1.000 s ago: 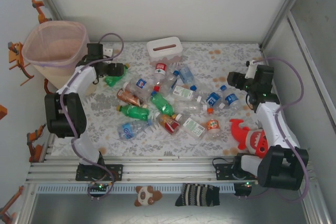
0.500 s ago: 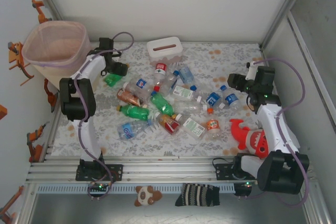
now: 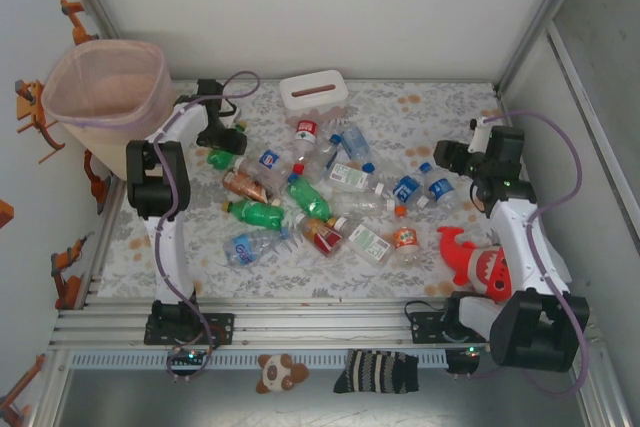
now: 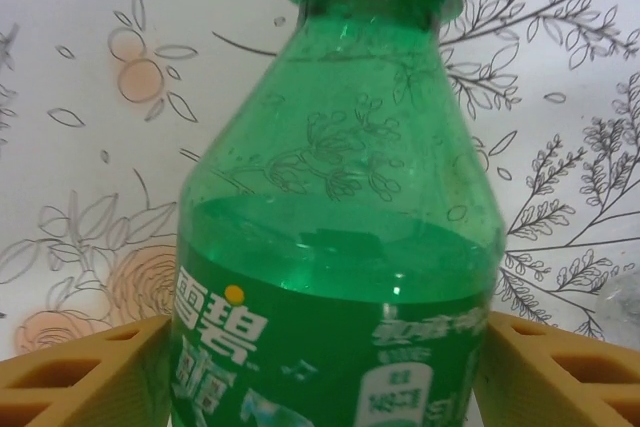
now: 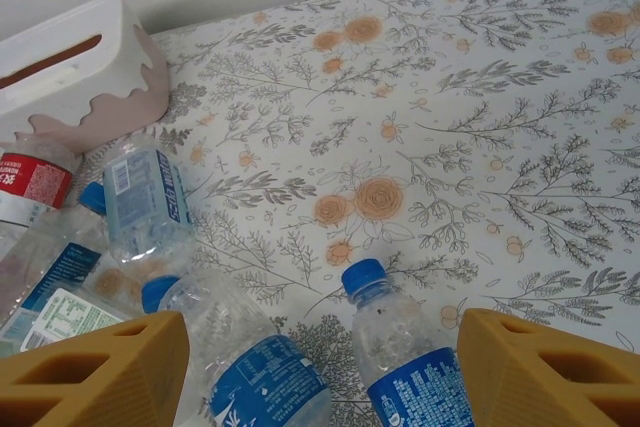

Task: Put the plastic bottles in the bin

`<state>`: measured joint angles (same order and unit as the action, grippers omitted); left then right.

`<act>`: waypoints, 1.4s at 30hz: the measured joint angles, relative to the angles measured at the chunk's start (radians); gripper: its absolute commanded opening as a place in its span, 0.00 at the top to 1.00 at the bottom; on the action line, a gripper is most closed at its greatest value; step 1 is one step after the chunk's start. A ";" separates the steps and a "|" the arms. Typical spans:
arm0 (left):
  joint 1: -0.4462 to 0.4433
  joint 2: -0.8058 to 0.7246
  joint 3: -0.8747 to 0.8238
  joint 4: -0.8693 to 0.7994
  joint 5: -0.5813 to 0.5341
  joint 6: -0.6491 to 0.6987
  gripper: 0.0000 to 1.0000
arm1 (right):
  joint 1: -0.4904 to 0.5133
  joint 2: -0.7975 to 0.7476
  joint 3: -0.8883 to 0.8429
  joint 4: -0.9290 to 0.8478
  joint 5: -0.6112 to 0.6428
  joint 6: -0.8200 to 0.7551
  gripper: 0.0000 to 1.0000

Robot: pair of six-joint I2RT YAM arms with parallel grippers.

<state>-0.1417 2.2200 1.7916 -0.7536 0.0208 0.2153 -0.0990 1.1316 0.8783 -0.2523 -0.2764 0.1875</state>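
While the bin at the far-left corner looks empty from above, I judge nearly the whole job is ahead, with no bottle delivered as far as I can see. The plastic bottles lie scattered across the middle of the table, well over a dozen, none touching the bin.

Left gripper straddles a green bottle near the foot of the bin. One finger sits each side of the labelled body, apparently touching it, but I cannot tell whether it is actually clamped. The bottle looks to be resting on the table, not lifted.

Right gripper hovers over the right end of the pile with jaws spread and nothing between them — two blue-labelled bottles lie just below it.

Left to do: secure the green one, carry it over the rim, drop it — then repeat for everything else.
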 measured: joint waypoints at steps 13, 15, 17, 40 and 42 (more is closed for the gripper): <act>0.000 -0.002 0.000 -0.019 0.006 0.000 0.37 | 0.000 -0.055 0.006 -0.030 0.004 0.000 0.32; 0.000 -0.012 0.000 -0.023 0.007 -0.002 0.38 | 0.000 -0.064 0.007 -0.032 0.004 0.000 0.32; -0.001 -0.031 0.000 -0.024 0.010 -0.004 0.38 | 0.000 -0.073 0.008 -0.033 0.004 0.000 0.32; -0.002 -0.452 0.153 -0.044 0.001 -0.035 0.46 | 0.000 -0.101 0.034 -0.050 0.003 0.000 0.34; 0.000 -0.472 0.182 -0.051 -0.011 -0.035 0.47 | 0.000 -0.101 0.034 -0.050 0.003 0.000 0.34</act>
<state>-0.1421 1.7485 1.9739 -0.8051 0.0101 0.1802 -0.0990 1.0306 0.9119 -0.3027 -0.2729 0.1879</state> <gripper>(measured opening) 0.554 0.663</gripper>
